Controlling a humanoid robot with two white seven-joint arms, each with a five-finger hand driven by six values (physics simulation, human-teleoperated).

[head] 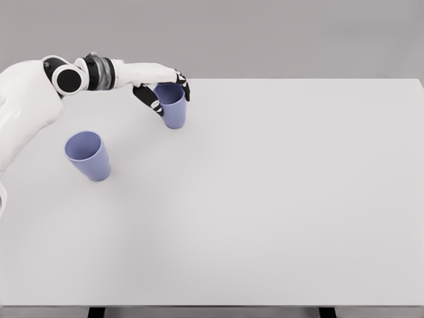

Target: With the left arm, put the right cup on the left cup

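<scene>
Two blue-violet cups stand upright on the white table [278,199]. The left cup [88,156] is by itself near the left edge. The right cup [173,106] stands farther back, and my left hand [163,93] is wrapped around its rim, with dark fingers [148,99] on its left side and others on its right. The cup's base looks to be on or just above the table; I cannot tell which. My left arm [40,86] reaches in from the left. The right arm is out of view.
The table's far edge [298,79] runs just behind the held cup. Beyond it is a plain grey backdrop. Two dark table legs [97,312] show at the bottom edge.
</scene>
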